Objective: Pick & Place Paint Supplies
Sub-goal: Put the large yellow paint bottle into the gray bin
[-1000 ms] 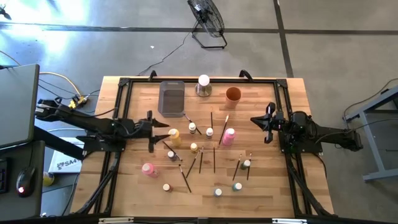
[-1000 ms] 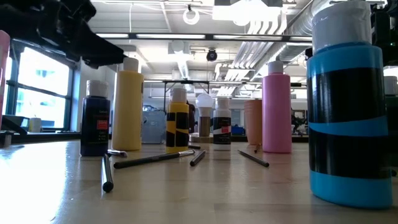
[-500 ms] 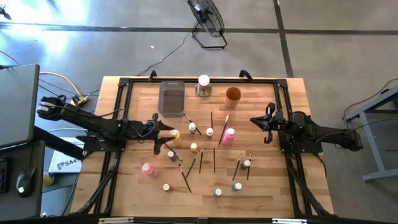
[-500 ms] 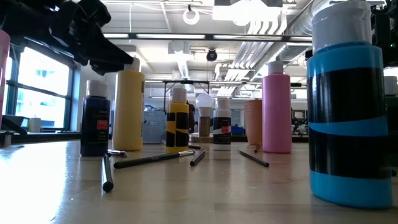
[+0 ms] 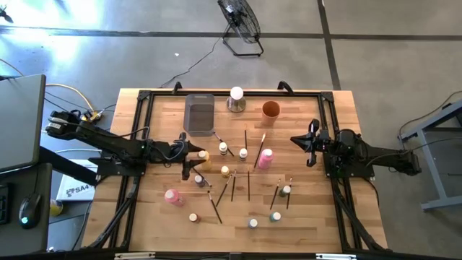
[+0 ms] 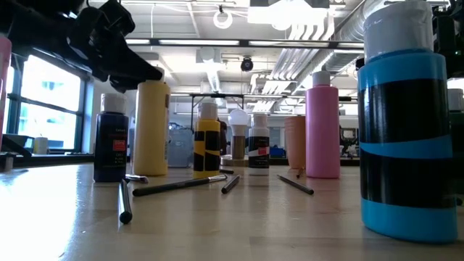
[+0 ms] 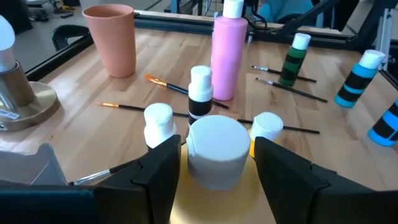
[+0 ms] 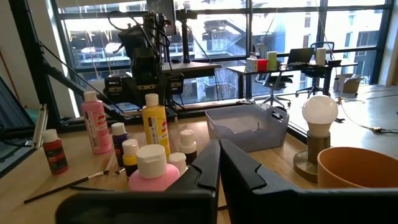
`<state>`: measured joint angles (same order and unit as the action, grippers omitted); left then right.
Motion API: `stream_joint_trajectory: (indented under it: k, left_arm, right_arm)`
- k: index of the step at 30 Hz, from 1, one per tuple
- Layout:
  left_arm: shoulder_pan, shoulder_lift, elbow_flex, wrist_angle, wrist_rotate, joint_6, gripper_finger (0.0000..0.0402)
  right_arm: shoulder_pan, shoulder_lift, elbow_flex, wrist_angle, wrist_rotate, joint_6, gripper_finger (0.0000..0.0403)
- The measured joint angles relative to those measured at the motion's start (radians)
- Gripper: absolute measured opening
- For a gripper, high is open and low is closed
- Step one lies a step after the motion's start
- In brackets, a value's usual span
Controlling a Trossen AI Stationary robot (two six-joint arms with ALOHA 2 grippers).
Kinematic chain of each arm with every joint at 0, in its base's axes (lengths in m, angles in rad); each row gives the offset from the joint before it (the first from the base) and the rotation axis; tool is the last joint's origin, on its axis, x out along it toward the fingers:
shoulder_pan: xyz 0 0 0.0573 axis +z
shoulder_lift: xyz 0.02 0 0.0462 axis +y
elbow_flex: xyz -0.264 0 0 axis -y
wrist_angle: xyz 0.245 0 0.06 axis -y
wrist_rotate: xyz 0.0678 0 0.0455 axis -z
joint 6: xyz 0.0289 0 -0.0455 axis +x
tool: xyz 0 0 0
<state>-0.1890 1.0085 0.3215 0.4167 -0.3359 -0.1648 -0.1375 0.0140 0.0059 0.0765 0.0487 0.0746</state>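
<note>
A yellow paint bottle [image 5: 203, 155] stands upright on its base, left of the table's middle. My left gripper [image 5: 192, 149] is level at its white cap [image 7: 214, 152]. It is open, with one finger on each side of the cap and a thin gap on both sides. A tall pink bottle [image 5: 266, 157] stands farther right, and another pink one [image 5: 172, 196] nearer the front left. Small white-capped bottles [image 5: 223, 148] and thin dark brushes [image 5: 247, 184] lie scattered between them. My right gripper [image 5: 312, 142] waits shut at the right side, holding nothing.
A grey tray [image 5: 200, 114], a white ball on a metal base [image 5: 236, 97] and an orange cup [image 5: 271, 110] stand along the far edge. A blue-and-black bottle [image 6: 406, 123] stands at the near edge. A black frame [image 5: 137, 144] borders the table.
My left gripper has moved toward the table's right edge and a little down, up to the yellow bottle, rolling slightly. Its fingers now stand on either side of the cap. The bottle has stayed where it was.
</note>
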Motion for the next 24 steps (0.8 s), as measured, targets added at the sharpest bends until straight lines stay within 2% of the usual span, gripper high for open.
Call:
stream_joint_trajectory:
  k: [24]
  left_arm:
    - [0.000, 0.002, 0.000, 0.008, -0.016, -0.023, 0.0189]
  right_arm:
    - [0.000, 0.000, 0.000, 0.001, 0.000, 0.000, 0.0004]
